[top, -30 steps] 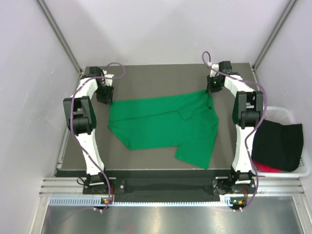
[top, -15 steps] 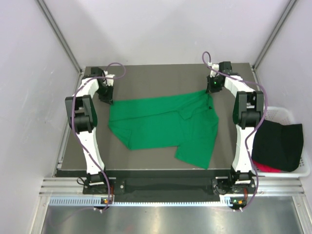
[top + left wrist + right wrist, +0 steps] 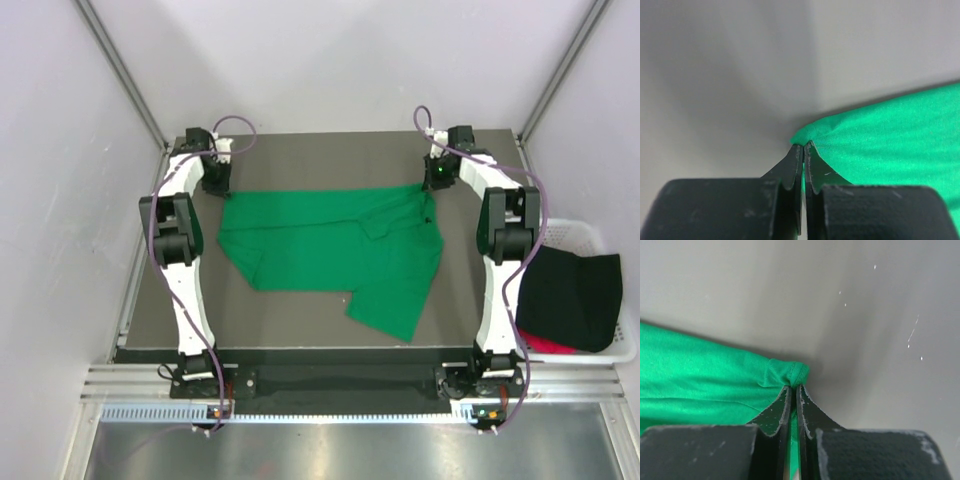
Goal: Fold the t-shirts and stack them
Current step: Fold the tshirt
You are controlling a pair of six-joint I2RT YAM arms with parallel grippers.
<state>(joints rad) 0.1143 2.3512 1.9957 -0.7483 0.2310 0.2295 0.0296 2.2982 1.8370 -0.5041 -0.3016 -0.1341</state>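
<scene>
My left gripper is pinched shut on a corner of the green t-shirt, and my right gripper is pinched shut on the opposite corner. Both are at the far side of the table, so the shirt's far edge runs between my two arms. The rest of it lies on the table toward me, creased and lopsided, with a flap hanging lower on the right side.

What worries me most is how little cloth I have. In each wrist view only a small bunched tip sits between the fingertips. If I pull the corners apart too hard to flatten the shirt, I think one tip could slide out, and that side would drop.

The other risk is uneven motion. If one arm lifts or drags ahead of the other, the crease near the right corner likely sets into a crooked fold instead of smoothing out.

The black t-shirt and the red t-shirt sit bunched in the basket beside my right arm, well apart from this one. A wide swing of that arm might still catch the basket.
</scene>
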